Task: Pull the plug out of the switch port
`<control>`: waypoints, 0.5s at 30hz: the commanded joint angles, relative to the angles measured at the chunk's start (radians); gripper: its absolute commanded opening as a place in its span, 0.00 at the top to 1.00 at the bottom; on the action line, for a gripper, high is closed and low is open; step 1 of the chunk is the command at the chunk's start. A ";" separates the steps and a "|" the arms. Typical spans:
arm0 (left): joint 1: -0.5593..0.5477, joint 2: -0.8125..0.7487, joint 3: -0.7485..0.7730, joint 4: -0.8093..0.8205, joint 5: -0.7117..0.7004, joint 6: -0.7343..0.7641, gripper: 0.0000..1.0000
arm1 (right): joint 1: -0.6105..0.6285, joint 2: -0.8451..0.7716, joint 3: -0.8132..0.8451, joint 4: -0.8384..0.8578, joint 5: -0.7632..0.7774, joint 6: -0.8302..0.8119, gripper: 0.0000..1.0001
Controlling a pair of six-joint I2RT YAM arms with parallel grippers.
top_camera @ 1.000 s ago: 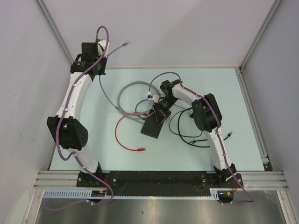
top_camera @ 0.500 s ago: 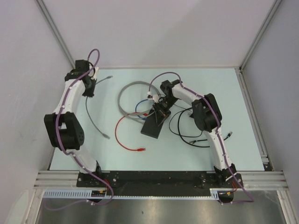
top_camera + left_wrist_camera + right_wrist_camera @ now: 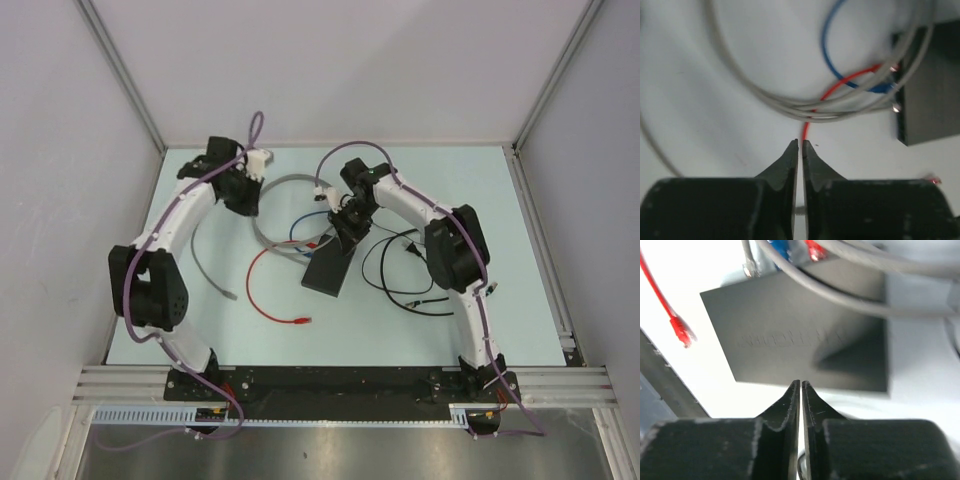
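The flat black switch box (image 3: 328, 272) lies mid-table. A red plug (image 3: 815, 250), a blue plug (image 3: 779, 247) and a grey plug (image 3: 748, 266) sit at its left edge, where the switch port (image 3: 896, 95) is. My right gripper (image 3: 345, 232) is shut and empty, just above the box's (image 3: 805, 335) far half. My left gripper (image 3: 250, 198) is shut and empty, left of the box (image 3: 932, 85) over the grey cable coil (image 3: 765, 92), its tips near the red cable (image 3: 806, 131).
A loose grey cable (image 3: 205, 268) lies at the left with its free plug on the table. The red cable (image 3: 262, 300) loops to a free plug (image 3: 681, 331) near the front. Thin black cables (image 3: 395, 280) lie right of the box.
My left gripper held the grey cable up at the back left, let it drop on the table, then swung right toward the coil. My right gripper shifted slightly toward the back.
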 commanded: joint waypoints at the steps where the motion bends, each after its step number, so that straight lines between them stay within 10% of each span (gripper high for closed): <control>1: -0.081 -0.040 -0.184 0.034 0.224 -0.045 0.99 | -0.014 -0.155 -0.088 0.048 0.159 0.003 1.00; 15: -0.256 0.039 -0.413 0.232 0.318 -0.065 1.00 | -0.031 -0.096 -0.201 0.086 0.248 0.011 1.00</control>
